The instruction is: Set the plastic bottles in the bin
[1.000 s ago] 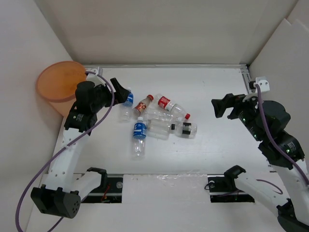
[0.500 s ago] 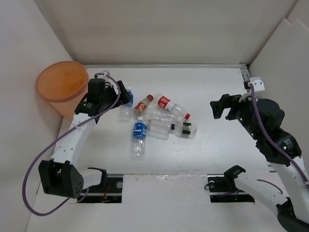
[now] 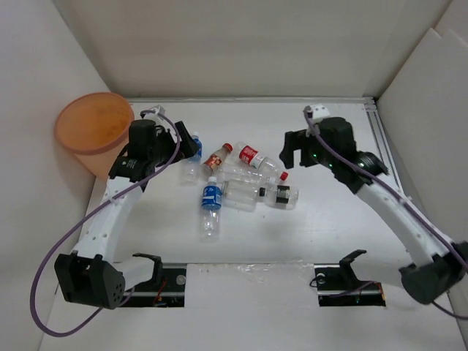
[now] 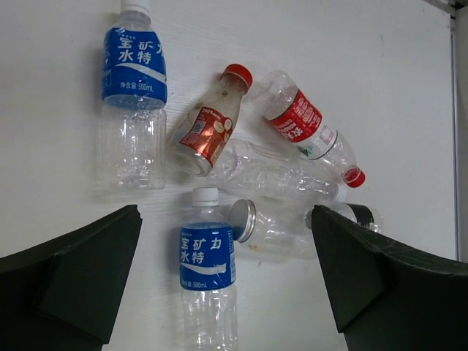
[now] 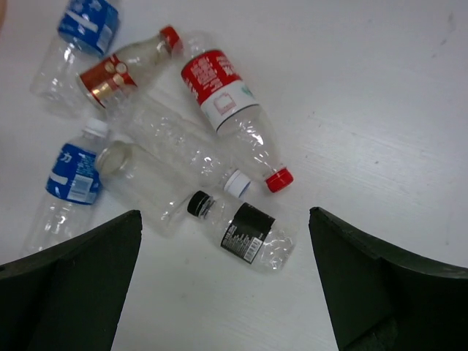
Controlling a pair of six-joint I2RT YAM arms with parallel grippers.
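Several clear plastic bottles lie bunched in the middle of the table. Among them are a blue-label one [image 4: 134, 95], a second blue-label one [image 4: 207, 270], a brown-label one [image 4: 208, 131], a red-label one [image 5: 227, 95] and a black-label one [image 5: 252, 234]. The orange bin [image 3: 93, 131] stands at the far left corner. My left gripper [image 3: 178, 139] [image 4: 224, 227] hovers open at the cluster's left edge, nothing between its fingers. My right gripper [image 3: 291, 150] [image 5: 224, 219] hangs open over the cluster's right side, above the black-label bottle, holding nothing.
White walls close in the table on the left, back and right. A metal rail [image 3: 256, 99] runs along the far edge. The left arm's purple cable [image 3: 88, 219] loops down beside the arm.
My right arm has swung left from the table's right side to above the bottles. My left arm has shifted slightly, uncovering the bin's rim. Both grippers stayed open; no bottle moved.
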